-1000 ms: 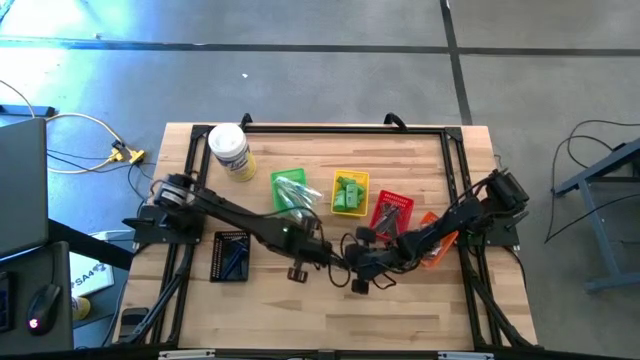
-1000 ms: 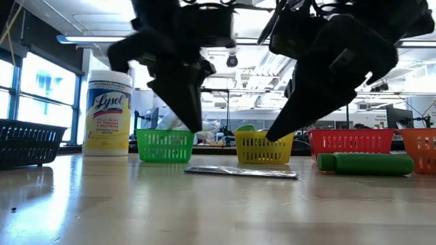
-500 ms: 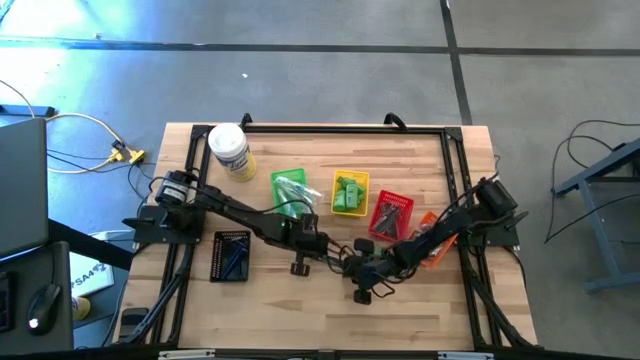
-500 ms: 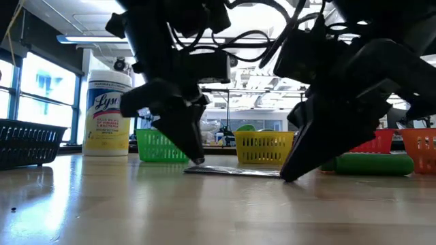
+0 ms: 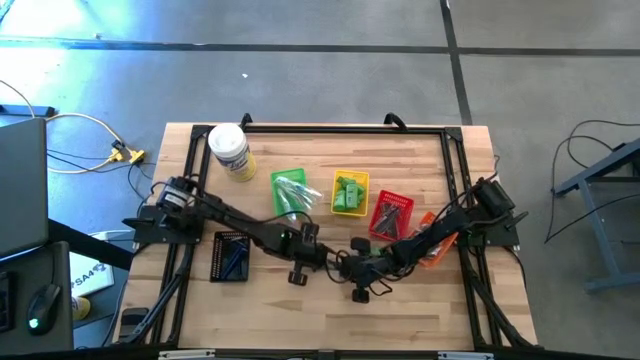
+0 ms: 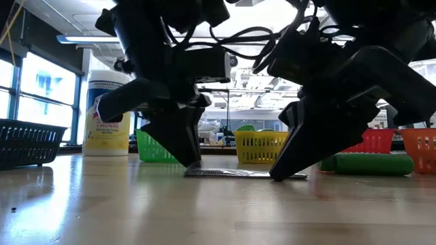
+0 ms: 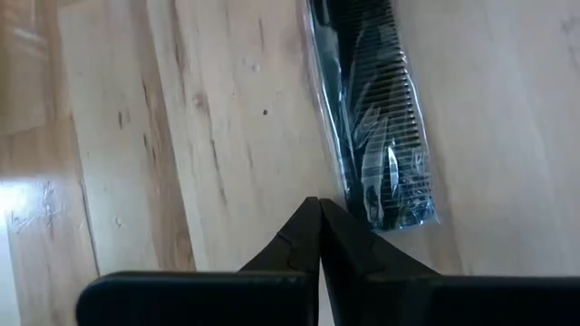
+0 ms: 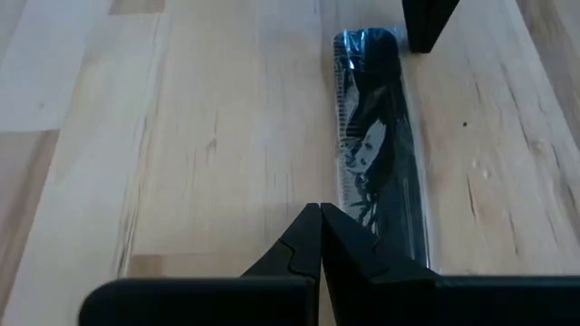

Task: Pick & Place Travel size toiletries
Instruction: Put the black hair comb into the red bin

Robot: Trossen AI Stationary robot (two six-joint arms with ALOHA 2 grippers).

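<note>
Target is the wrapped comb (image 7: 381, 118), a dark comb in a clear slim packet, lying flat on the bare table (image 5: 420, 310) at centre-front, well apart from the baskets.

Both claws are close to it. Left gripper (image 7: 317, 210) sits at one short end, right gripper (image 8: 319, 215) beside a long side, short of the other end; in the low view each tip is down at table level, touching or just off the packet. Hard to say which from that angle.

Long axis runs roughly along the line joining the two claws, so each wrist camera looks straight down the comb's length. In both wrist views the fingers are pinched fully together to a point, nothing between them. No grip yet on either side.

Neither arm is clearly nearer; they're about symmetric.

My read: a pinch needs the jaws spread across the narrow width, not the length. With a thin, flat, slippery packet, expect fingers to skate over it.
</note>
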